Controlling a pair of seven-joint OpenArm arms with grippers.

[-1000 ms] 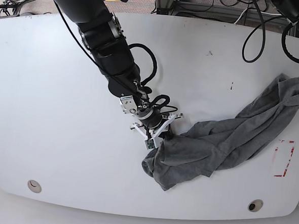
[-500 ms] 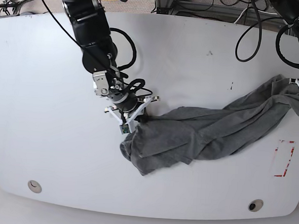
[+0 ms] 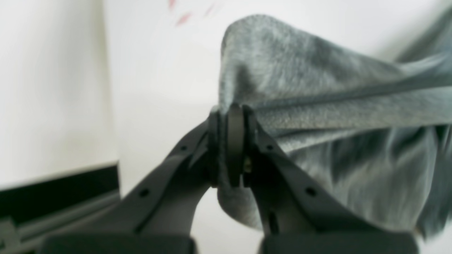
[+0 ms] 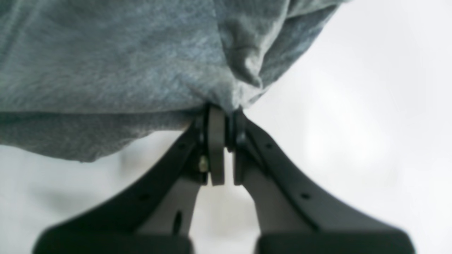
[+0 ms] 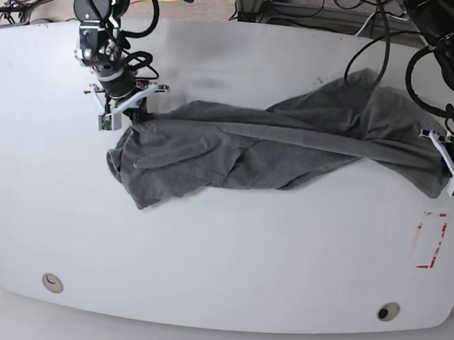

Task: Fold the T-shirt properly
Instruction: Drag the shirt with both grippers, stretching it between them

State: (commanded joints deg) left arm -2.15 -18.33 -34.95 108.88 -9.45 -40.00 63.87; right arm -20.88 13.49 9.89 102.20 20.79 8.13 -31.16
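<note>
The right gripper [image 5: 125, 102] sits near the table's far left corner, its black arm reaching in over the far edge, jaws pressed together on a pinch of the shirt [image 5: 275, 146]. The left gripper [image 5: 447, 156] sits at the table's right edge, its cabled arm coming down from the far right corner, jaws likewise clamped on cloth. In both wrist views the fingertips [image 3: 235, 141] meet with fabric caught between them.
</note>
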